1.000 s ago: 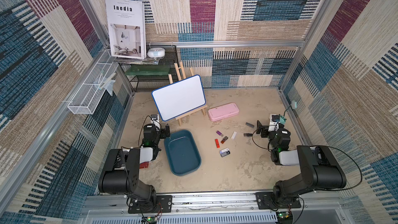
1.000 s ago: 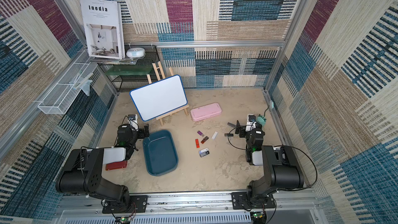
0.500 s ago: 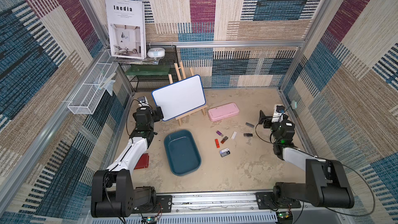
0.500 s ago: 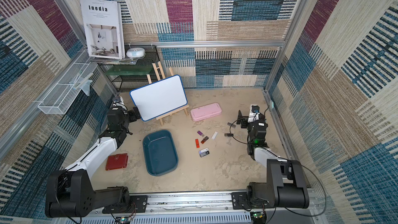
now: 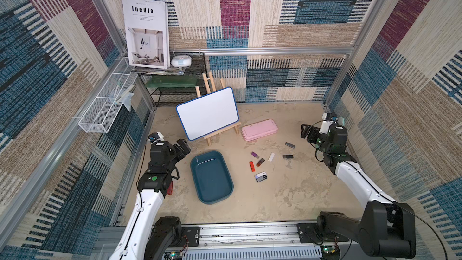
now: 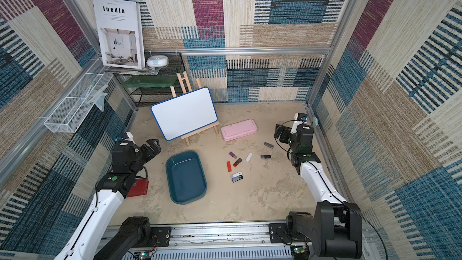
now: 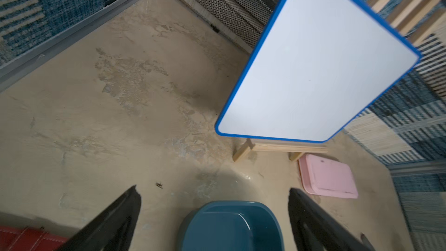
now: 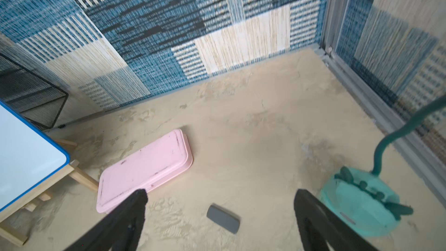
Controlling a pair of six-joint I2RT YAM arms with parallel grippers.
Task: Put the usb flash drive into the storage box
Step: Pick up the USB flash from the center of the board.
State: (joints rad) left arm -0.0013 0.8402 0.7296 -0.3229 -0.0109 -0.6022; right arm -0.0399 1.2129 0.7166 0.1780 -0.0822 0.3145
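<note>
Blue, maroon and beige woven walls [image 5: 275, 21] enclose a mottled sandy floor [image 5: 287, 196] and black mesh shelf [image 5: 175, 97].

The magazine [image 5: 146, 32] leaning against the back wall reads "Inedia" on its cover.

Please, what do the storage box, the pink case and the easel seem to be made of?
Storage box: probably moulded plastic, dark teal and glossy; light glints on its floor, and its corners are rounded.
Pink case: likely plastic, rather matte; the lid has a moulded raised border and dark scuffs.
Easel: apparently bare pale wood, in square-cut bars with no visible paint.
</note>
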